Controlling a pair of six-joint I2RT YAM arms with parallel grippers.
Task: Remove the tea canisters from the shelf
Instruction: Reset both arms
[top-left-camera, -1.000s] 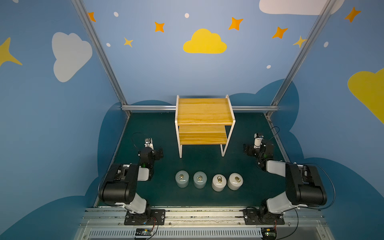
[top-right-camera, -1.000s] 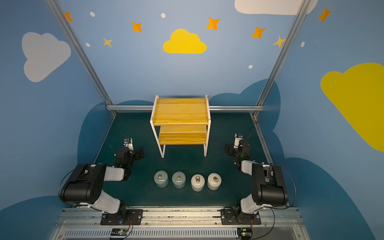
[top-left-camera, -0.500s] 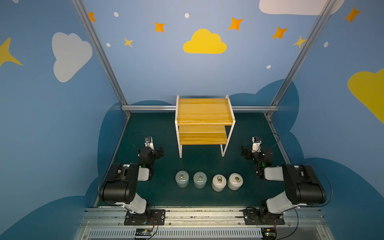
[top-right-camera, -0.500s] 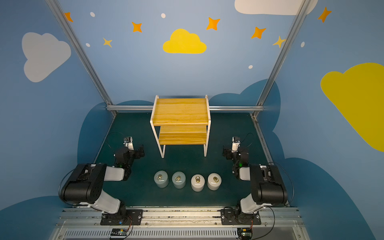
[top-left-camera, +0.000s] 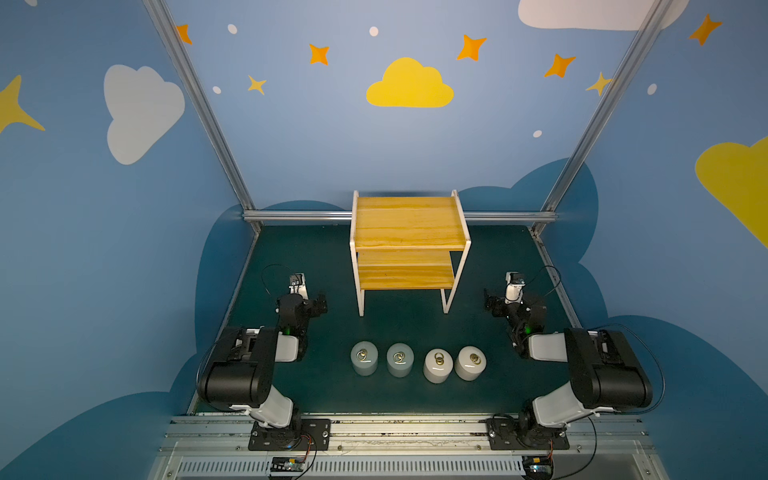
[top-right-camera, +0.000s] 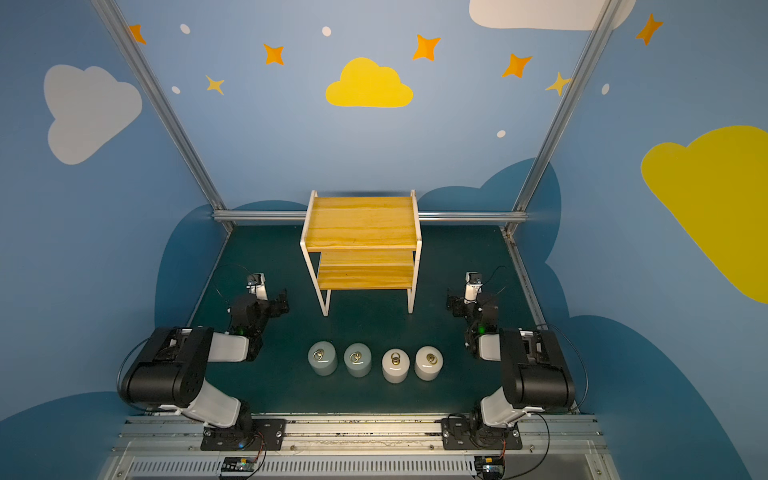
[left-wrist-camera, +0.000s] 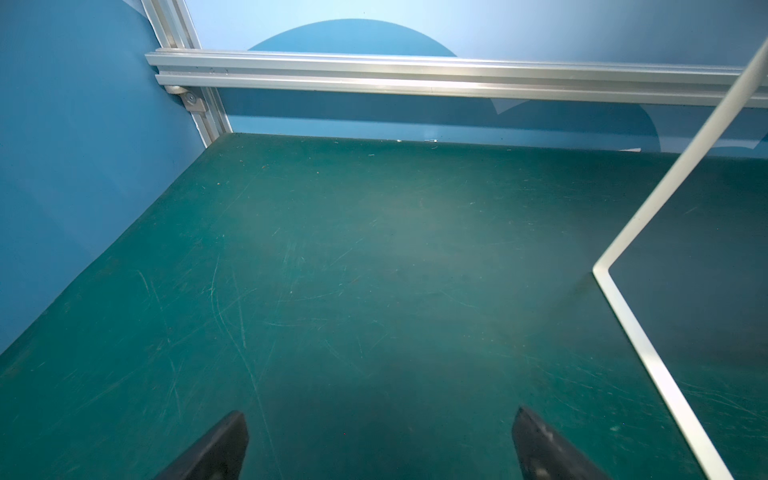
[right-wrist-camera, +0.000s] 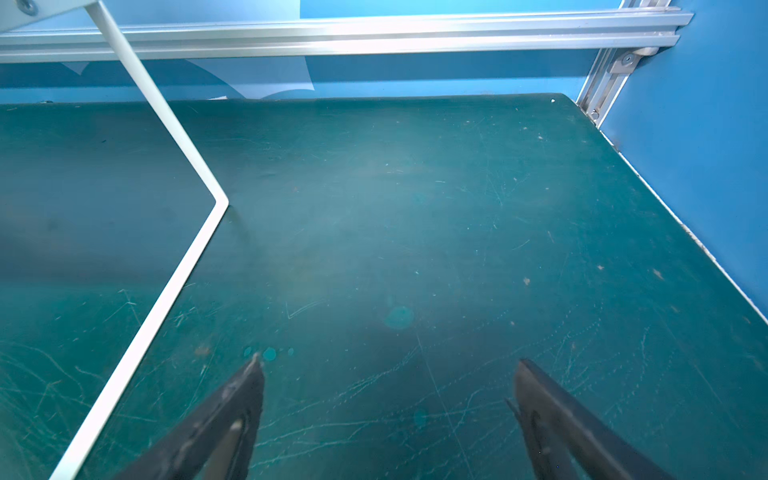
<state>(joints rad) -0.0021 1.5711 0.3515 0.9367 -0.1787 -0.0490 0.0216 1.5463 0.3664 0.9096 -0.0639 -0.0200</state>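
Four tea canisters (top-left-camera: 437, 365) stand in a row on the green table (top-left-camera: 415, 399), six o'clock from the shelf (top-left-camera: 409, 222) — its boards bare. The left gripper (left-wrist-camera: 376, 419) and right gripper (right-wrist-camera: 386, 365) gape wide, empty; the row lies four o'clock of the left, seven of the right.

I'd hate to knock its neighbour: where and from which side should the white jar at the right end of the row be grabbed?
Probably the round body of the white jar, from above, squeezing front and back: it stands upright, its neighbour crowds one side, and the ring on its lid is small.
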